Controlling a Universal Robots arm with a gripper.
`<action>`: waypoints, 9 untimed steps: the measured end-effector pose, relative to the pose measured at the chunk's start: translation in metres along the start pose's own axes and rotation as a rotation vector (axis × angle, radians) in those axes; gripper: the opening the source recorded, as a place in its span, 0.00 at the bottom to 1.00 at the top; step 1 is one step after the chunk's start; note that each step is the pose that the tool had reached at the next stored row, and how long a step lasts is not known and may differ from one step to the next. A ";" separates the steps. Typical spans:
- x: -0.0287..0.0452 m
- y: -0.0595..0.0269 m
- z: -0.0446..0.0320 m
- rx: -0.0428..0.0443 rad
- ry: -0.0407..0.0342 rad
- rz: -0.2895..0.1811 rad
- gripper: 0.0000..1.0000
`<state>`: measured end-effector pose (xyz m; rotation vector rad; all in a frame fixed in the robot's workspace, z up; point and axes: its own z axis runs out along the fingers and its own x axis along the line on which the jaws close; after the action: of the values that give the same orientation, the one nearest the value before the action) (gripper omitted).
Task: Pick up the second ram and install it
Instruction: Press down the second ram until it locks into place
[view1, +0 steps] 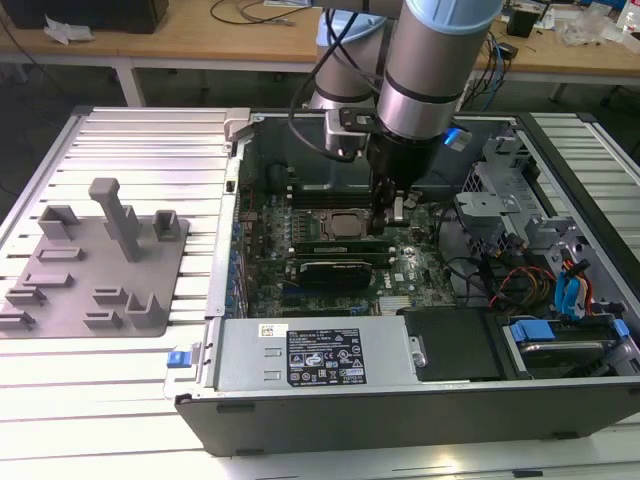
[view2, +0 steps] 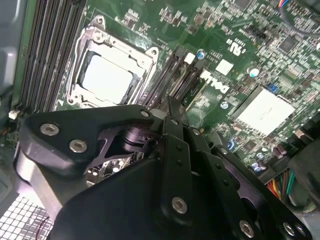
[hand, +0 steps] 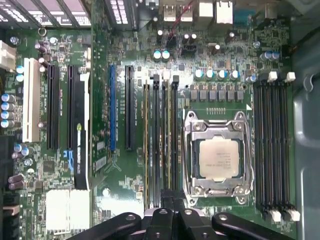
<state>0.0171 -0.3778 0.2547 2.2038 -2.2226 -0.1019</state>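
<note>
Peeking down through the first wrist view: second ram (hand: 168, 140) standing edge-up in the bank of memory slots (hand: 160, 145), just beside the CPU socket (hand: 217, 155). Looks parked in its slot along its whole length. Gripper (hand: 169, 202) right over the near end of that stick, black fingers (hand: 161, 216) squeezed together, nothing visibly pinched between them. Can't tell whether the tips actually touch the stick. Another stick in the same bank, one slot over, and a black expansion card (hand: 80, 150) further along the motherboard (hand: 120, 190).

Second wrist view: same story from a slant. Fingertips closed to a point, hanging over the end of the slot bank, with the socket off to one side.

Exterior view: arm (view1: 430, 60) reaching straight down into the open computer case (view1: 400, 410), gripper low over the board next to the socket. Grey holder tray (view1: 95, 270) well apart on the slatted surface (view1: 150, 140), toward the exterior view's left.
</note>
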 end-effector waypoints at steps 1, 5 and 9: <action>0.0000 -0.0016 -0.0001 0.0000 0.0000 0.000 0.08; -0.0002 -0.0109 -0.0003 0.0000 0.0001 0.000 0.08; 0.0000 -0.0128 0.0017 -0.0001 0.0005 0.000 0.08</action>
<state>0.0298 -0.3779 0.2524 2.2034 -2.2224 -0.1014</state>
